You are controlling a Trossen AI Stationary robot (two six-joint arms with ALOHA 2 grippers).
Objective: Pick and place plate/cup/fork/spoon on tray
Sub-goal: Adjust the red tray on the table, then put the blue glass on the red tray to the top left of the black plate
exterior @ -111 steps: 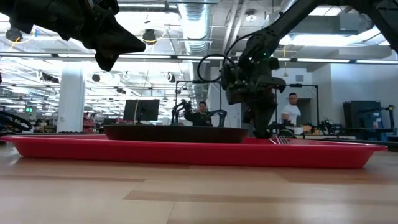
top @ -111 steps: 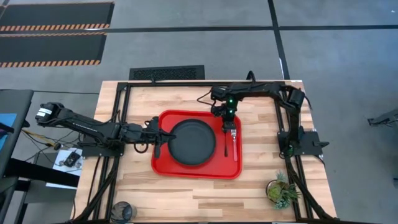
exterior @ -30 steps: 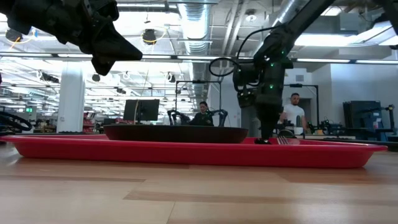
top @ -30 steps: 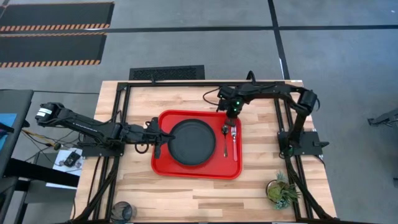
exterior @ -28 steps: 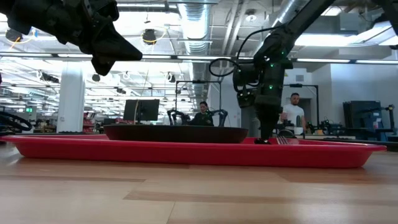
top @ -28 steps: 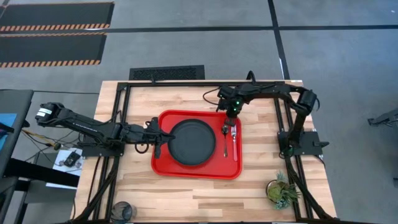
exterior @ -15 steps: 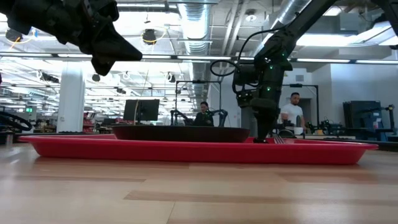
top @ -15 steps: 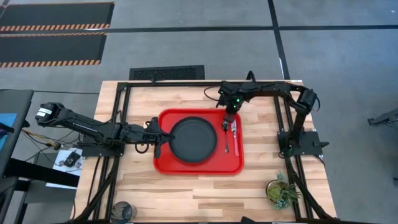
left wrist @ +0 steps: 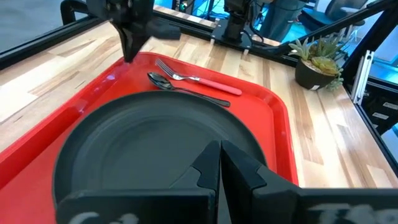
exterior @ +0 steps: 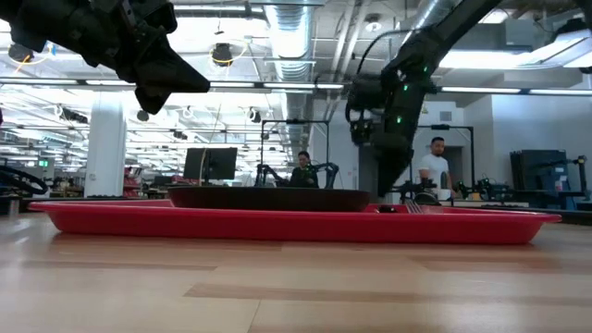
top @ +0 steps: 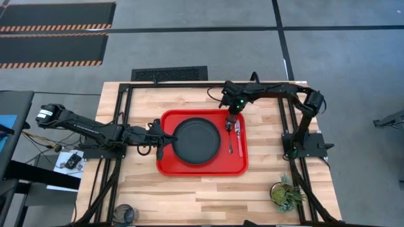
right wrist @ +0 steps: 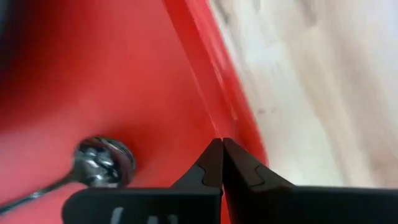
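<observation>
The right gripper (top: 231, 117), fingers pressed together and empty, hung at the tray's (top: 202, 170) far edge, the spoon (top: 230, 140) (beside the fork (top: 238, 133)) running lengthwise toward the near edge.

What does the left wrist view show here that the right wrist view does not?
Only the left wrist view shows the plate, the fork, the whole spoon, the potted plant and the left gripper, shut above the plate's edge. Both views show the right gripper's fingertips, closed together and empty, right over the tray's rim. Both show the red tray, the wooden table and the spoon's bowl.
</observation>
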